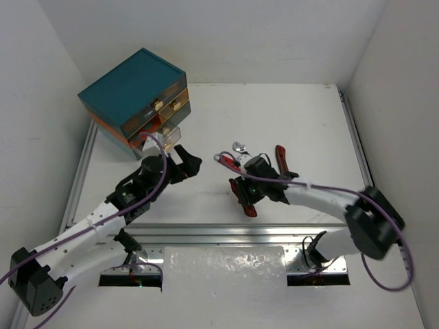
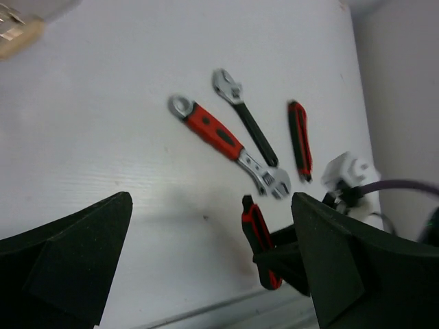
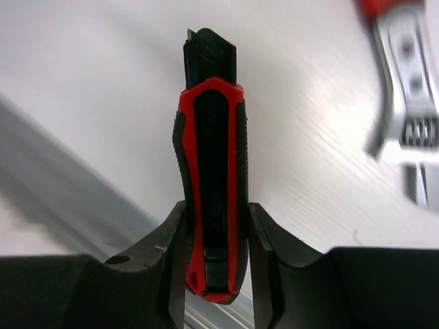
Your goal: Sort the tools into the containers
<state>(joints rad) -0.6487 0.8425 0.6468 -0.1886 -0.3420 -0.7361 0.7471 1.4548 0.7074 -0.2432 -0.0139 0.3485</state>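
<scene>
My right gripper [image 1: 245,194] is shut on a red-and-black cutter [image 3: 209,171], gripping it near its butt end, low over the table near the front rail. It also shows in the left wrist view [image 2: 257,236]. A red-handled adjustable wrench [image 2: 216,137], a black-handled wrench [image 2: 250,127] and a second red-and-black cutter [image 2: 299,140] lie on the table beyond it. My left gripper [image 1: 185,161] is open and empty, just in front of the teal-topped cabinet [image 1: 134,96]. One low drawer [image 1: 163,136] stands pulled out a little.
A metal rail [image 1: 226,233] runs along the table's front edge, close under the held cutter. White walls close in the table on the left, back and right. A tan drawer knob [image 2: 17,34] shows at the left wrist view's top left corner.
</scene>
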